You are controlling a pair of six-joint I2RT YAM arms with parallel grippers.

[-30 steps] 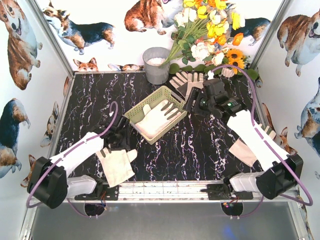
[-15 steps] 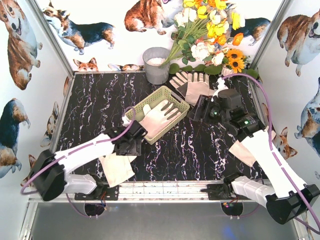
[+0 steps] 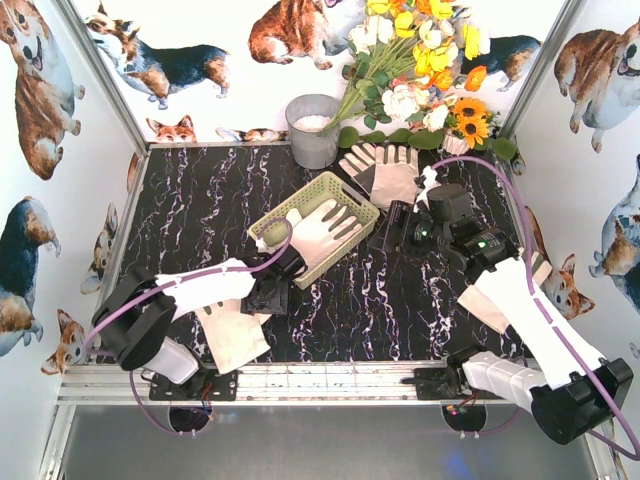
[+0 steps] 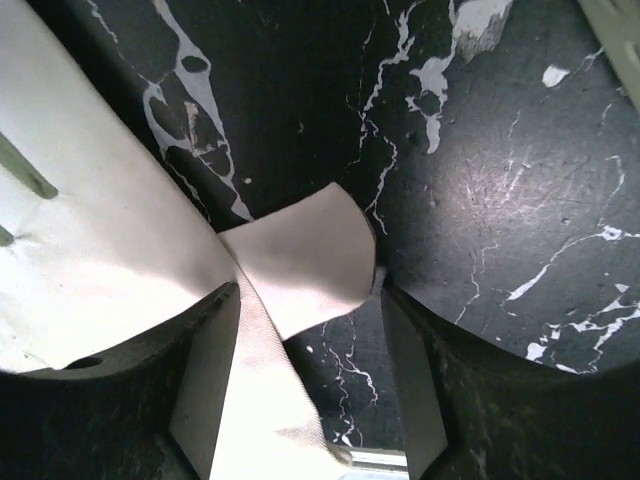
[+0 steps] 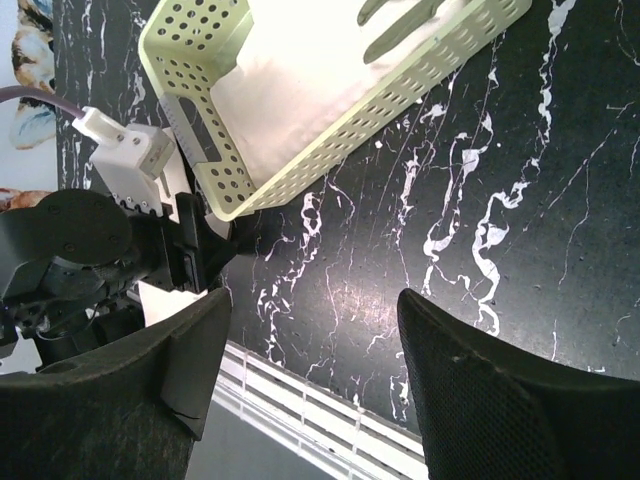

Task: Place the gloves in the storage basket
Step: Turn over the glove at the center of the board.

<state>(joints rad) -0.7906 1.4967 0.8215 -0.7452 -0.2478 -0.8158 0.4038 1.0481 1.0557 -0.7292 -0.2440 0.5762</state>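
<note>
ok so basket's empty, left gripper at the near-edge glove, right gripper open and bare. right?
No. The storage basket is not empty: one glove lies in it, as the top external view shows. The rest holds: left gripper at the near-edge glove, right gripper open and bare.

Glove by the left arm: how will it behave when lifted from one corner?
Probably floppy; in the left wrist view the glove has its thumb sticking out between the jaws. Likely light, since it looks like thin fabric lying flat on the table. Pinched at one edge, the rest should hang and drag.
</note>
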